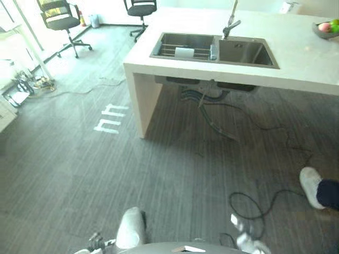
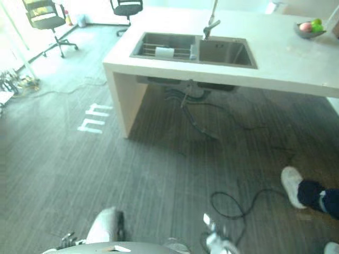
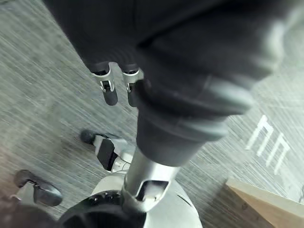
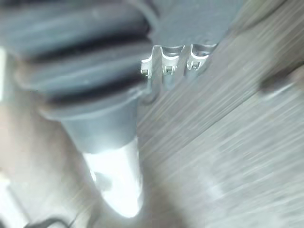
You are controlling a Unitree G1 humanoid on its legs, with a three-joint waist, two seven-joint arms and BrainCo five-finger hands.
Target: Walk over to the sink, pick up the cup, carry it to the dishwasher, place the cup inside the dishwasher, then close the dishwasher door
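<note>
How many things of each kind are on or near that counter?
Office chairs: 2
Sink basins: 2
Cup: 1
Faucet: 1
Fruit bowl: 1
Total: 7

Dark ribbed covers (image 4: 85,52) sheathe the left robot hand (image 3: 110,89) and right robot hand (image 4: 167,64), the left's silver fingers (image 3: 131,93) dark-tipped.

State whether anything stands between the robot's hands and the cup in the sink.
No obstacle shows. Open floor leads to the counter; the cup lies in the sink's left basin, behind the counter's front edge. A person's shoe is aside, right.
</note>
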